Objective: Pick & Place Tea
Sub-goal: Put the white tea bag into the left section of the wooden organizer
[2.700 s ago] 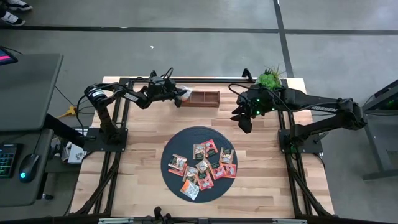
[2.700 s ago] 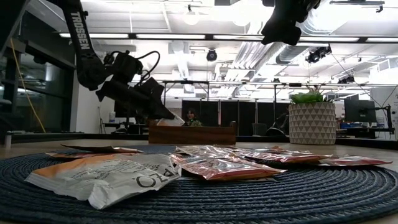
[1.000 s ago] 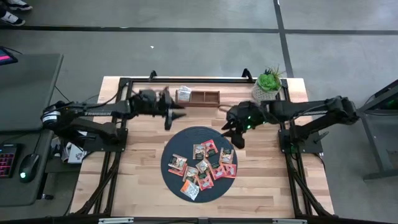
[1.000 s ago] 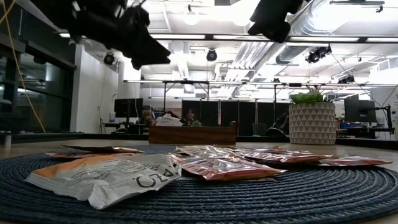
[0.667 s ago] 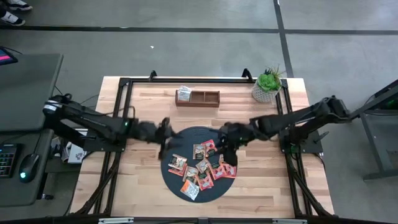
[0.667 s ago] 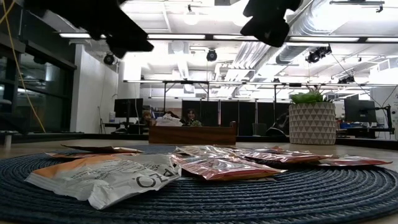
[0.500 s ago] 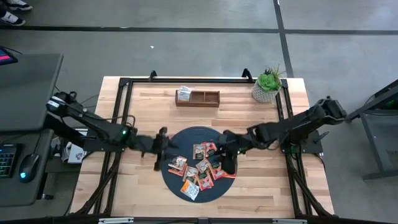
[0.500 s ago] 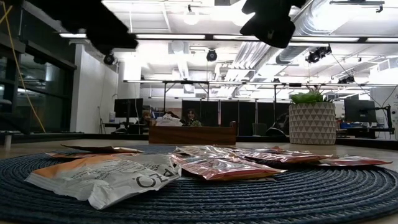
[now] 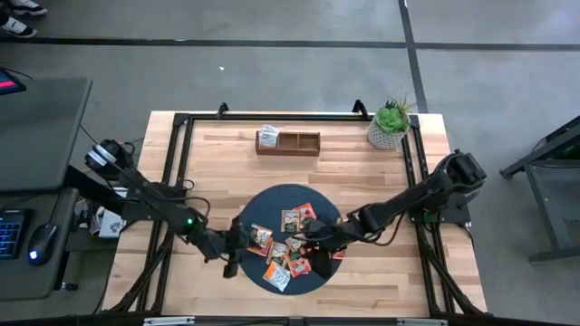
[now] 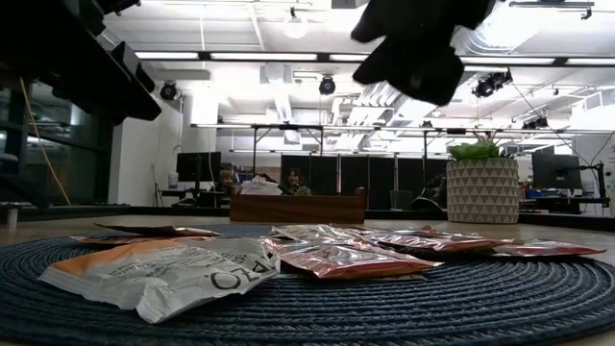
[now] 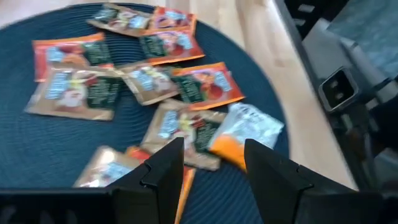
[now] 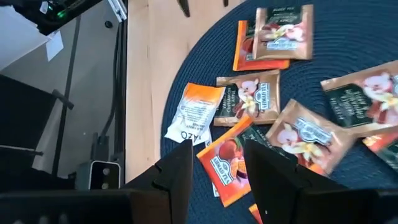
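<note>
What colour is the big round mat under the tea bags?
Dark blue, woven round mat; the right wrist view shows it best.

Tea packets (image 10: 317, 252) lie on a dark round mat (image 10: 500, 308). Two dark arm shapes hang at the top.

A round dark woven mat (image 9: 272, 201) lies on the light wooden table (image 9: 381, 186), toward its near edge. At the far edge sits a brown wooden box (image 9: 297, 142) with compartments, and a potted green plant (image 9: 388, 123) in a pale patterned pot stands at the far right corner. Left of the table, a dark desk (image 9: 41, 127) carries a keyboard (image 9: 9, 234) and a mouse (image 9: 38, 245). The floor is grey concrete (image 9: 299, 72).
</note>
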Controlling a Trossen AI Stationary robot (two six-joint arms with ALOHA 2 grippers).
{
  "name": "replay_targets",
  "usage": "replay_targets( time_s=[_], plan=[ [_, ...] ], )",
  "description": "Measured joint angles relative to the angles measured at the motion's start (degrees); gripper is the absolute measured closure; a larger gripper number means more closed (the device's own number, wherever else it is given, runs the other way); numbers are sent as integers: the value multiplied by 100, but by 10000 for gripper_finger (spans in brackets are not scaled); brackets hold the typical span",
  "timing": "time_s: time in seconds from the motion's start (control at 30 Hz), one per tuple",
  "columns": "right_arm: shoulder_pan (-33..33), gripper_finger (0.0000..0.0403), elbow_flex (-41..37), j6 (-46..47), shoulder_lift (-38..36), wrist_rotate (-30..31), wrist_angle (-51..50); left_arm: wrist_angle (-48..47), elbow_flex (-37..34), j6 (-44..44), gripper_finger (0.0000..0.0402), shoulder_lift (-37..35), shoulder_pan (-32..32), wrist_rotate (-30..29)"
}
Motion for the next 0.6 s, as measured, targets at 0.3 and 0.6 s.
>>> replay_targets(
  time_s=[0.3,0.6],
  plan=[
    [-26,261,0,-105,706,-593,980,1261,0,-1035,236,838,-84,60],
    [-50,261,0,-250,1274,-930,1897,1414,11,-1637,236,1156,-293,45]
  ],
)
